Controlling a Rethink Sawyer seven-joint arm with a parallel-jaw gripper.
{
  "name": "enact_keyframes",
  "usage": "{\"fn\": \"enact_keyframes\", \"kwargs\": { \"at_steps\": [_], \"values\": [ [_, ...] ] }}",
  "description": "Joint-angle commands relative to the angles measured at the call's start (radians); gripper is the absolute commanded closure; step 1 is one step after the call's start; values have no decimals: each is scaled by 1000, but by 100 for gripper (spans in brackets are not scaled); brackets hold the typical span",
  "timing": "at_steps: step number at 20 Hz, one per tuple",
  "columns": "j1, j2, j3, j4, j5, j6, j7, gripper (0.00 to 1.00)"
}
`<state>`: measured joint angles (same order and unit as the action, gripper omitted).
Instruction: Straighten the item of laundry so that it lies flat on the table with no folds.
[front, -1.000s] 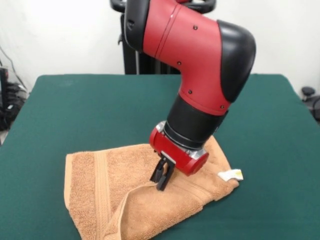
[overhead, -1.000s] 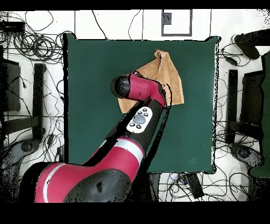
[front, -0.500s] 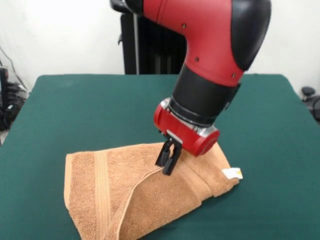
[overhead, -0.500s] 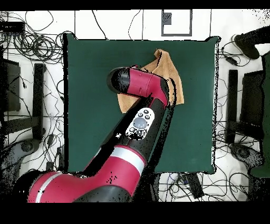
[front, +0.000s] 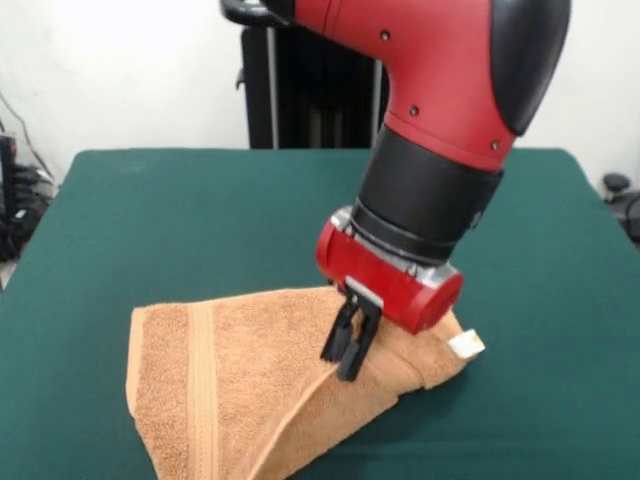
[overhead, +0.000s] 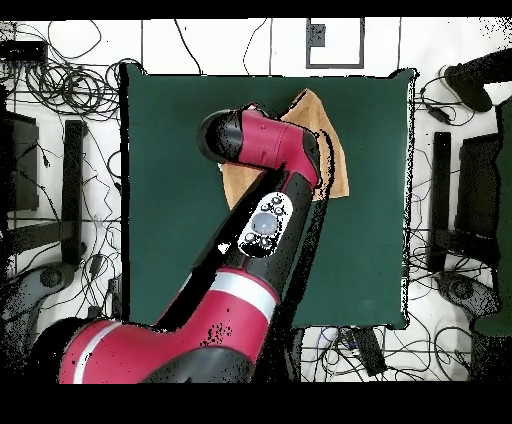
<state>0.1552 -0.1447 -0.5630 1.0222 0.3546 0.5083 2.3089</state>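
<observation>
In the front view the towel (front: 230, 390) runs off the bottom edge, so its corner nearest the counter's (front: 150, 220) front edge is cut off. From overhead, the arm (overhead: 265, 165) hides the end effector and much of the towel.

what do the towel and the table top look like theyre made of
The towel: probably cotton terry, from its nubbly orange-tan pile and flat woven band. The table: seemingly felt-like cloth, dark green, matte, without shine or grain.

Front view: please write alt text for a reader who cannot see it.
A red and black robot arm's gripper pinches a fold of an orange-tan towel, which lies creased on a green table.
</observation>
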Motion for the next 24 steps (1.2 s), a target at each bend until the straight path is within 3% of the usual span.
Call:
{"fn": "enact_keyframes", "kwargs": {
  "at_steps": [1,6,14,20,24],
  "values": [
    [-27,172,106,-129,40,-127,179,100],
    [-45,260,88,-232,69,-161,195,100],
    [-76,357,58,-376,114,-108,198,100],
    [-72,413,-18,-458,156,-70,249,100],
    [-61,459,-122,-537,201,17,314,100]
  ]
}}
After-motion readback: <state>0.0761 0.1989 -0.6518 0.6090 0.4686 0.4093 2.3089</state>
